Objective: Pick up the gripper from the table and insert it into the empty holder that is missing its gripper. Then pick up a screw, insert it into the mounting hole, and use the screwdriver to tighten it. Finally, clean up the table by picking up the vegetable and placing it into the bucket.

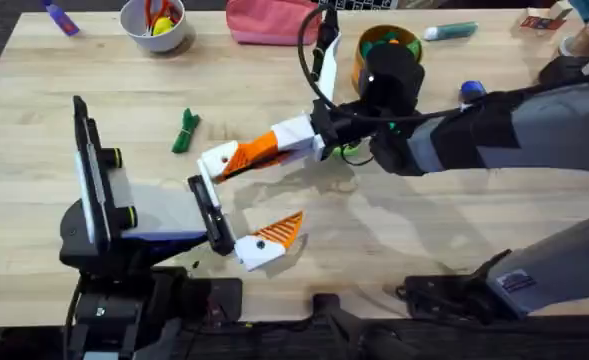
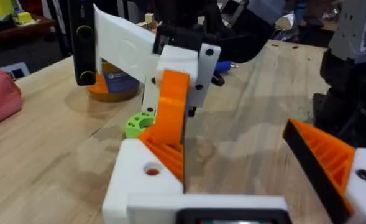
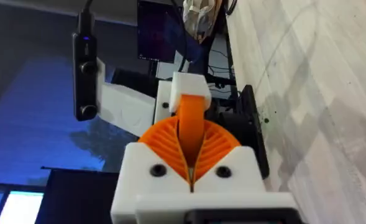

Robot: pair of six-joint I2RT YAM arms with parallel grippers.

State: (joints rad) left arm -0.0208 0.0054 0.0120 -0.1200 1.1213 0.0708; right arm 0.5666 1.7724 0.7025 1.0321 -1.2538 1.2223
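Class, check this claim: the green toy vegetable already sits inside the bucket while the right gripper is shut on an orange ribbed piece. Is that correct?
Not quite. The overhead view shows the vegetable lying on the table, left of the bucket, not inside it. The rest is off too: the right gripper is shut, but the orange ribbed pieces are its own pads.

Right arm: dark jointed links, extended from the lower right across the table's middle; its white two-finger gripper with orange ribbed pads [image 1: 236, 158] has jaws pressed together. Left arm: low at lower left; white gripper with orange ribbed pads [image 1: 236, 210] spread wide.
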